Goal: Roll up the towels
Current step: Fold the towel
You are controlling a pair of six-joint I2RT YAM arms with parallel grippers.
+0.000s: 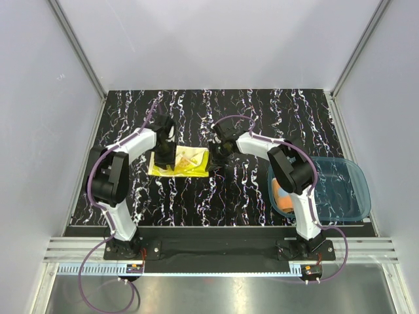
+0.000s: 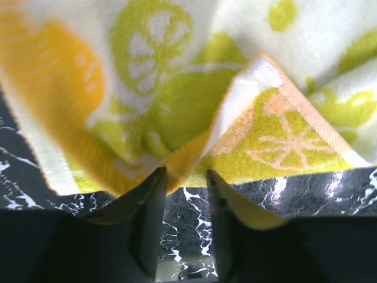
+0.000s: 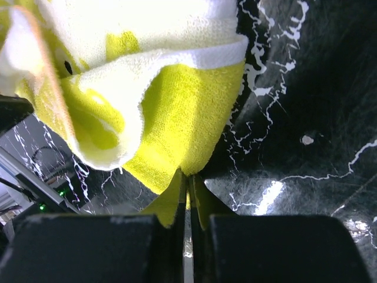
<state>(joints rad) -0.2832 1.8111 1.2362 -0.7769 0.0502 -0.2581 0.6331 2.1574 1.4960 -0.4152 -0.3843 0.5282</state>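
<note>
Right gripper [image 3: 187, 180] clamped shut on yellow towel [image 3: 177, 112] at its right edge, cloth bunched above table [image 1: 262, 111]. Left gripper [image 2: 184, 177] jaws parted, towel fold at tips, not pinched. Towel mid-table between arms. Orange towel [image 1: 282, 195] in tray [image 1: 347, 190], partly behind right arm.

The yellow towel [image 2: 177, 106] is showing looped terry cloth, soft and matt. The table [image 1: 262, 111] is presenting a glossy, smooth, black marbled face. The tray [image 1: 344, 190] is appearing as translucent smooth plastic. The fingers [image 2: 147, 230] are showing matt black plastic.
</note>
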